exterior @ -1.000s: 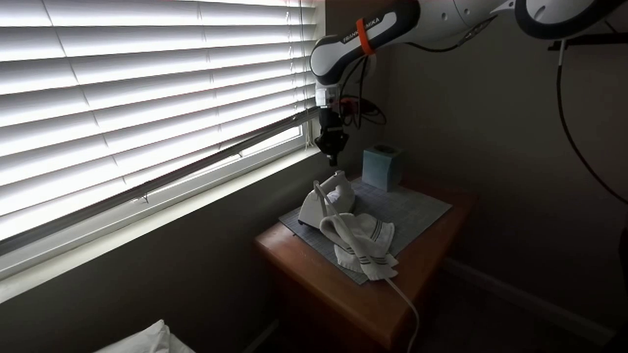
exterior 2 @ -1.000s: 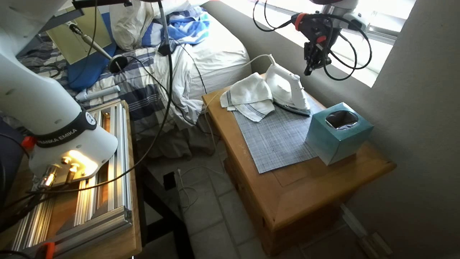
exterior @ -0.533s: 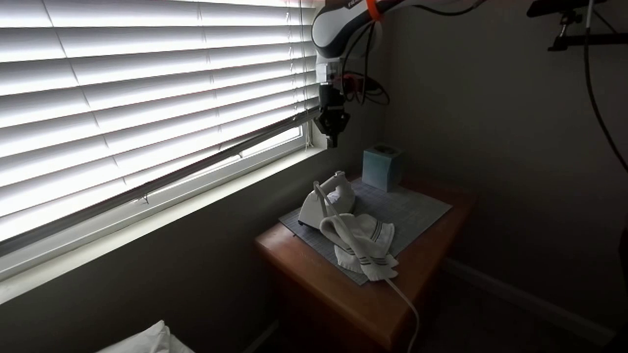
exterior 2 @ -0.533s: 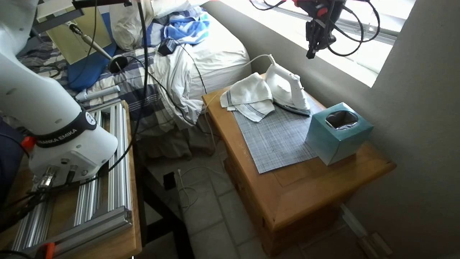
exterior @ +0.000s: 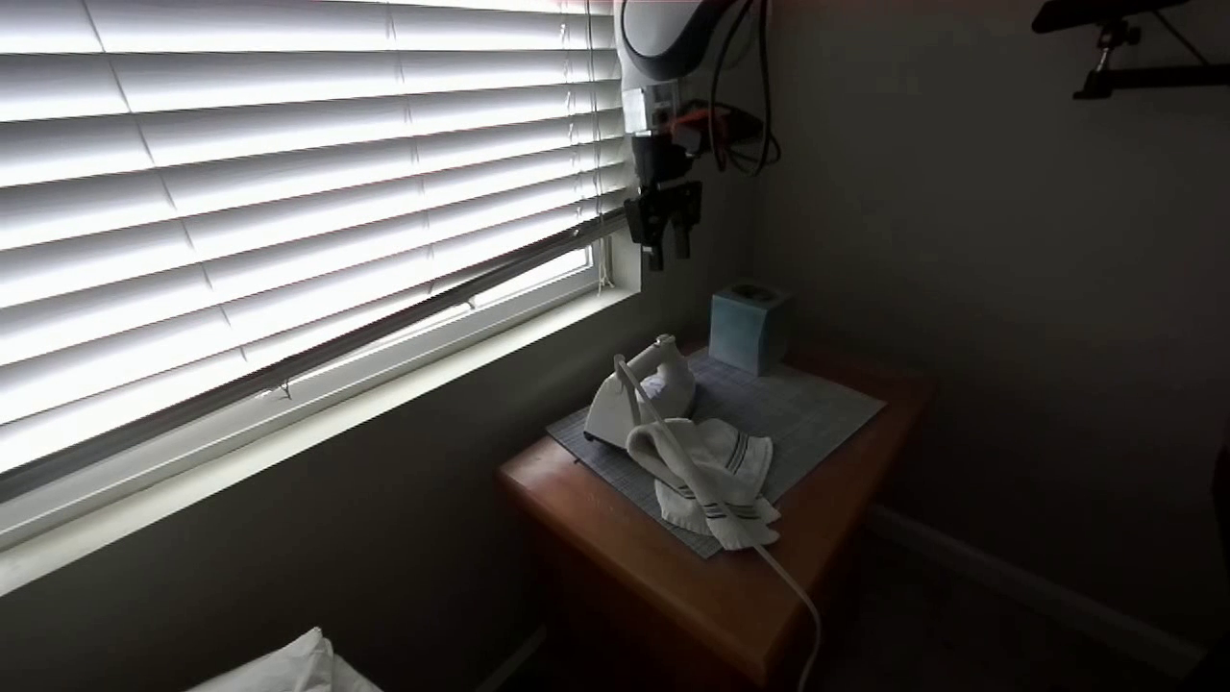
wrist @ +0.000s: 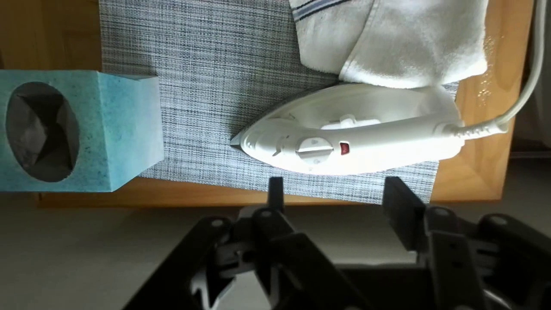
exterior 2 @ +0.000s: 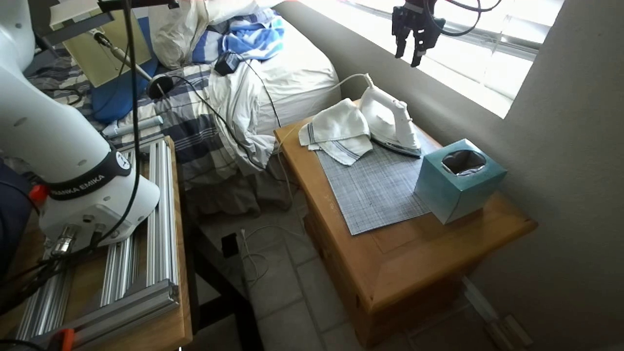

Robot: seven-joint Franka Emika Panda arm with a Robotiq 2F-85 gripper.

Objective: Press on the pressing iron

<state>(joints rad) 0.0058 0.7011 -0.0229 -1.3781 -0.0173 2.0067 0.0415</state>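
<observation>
The whitish pressing iron [wrist: 383, 142] lies with its pointed soleplate down on a grey woven mat [wrist: 202, 86], its dial and small red light facing up in the wrist view. A pale cord [wrist: 533, 77] trails from its heel. Both exterior views also show the iron [exterior: 615, 408] [exterior 2: 403, 127], standing apart from everything of mine. High above the table, near the window, hangs my gripper [exterior: 670, 259] [exterior 2: 408, 59]. Its two fingers are spread in the wrist view, where the gripper [wrist: 333, 184] has nothing between its fingertips. No contact with the iron shows.
A teal tissue box [exterior 2: 458, 180] stands on the wooden table [exterior 2: 390, 253] beyond the iron's tip. A striped white towel [exterior 2: 339, 126] lies against the iron's side. The window blinds [exterior: 336, 192] and sill [exterior: 461, 360] run close beside my gripper.
My gripper has risen away from the iron, and its jaws have gone from shut to open. The iron, towel and tissue box have stayed in place.
</observation>
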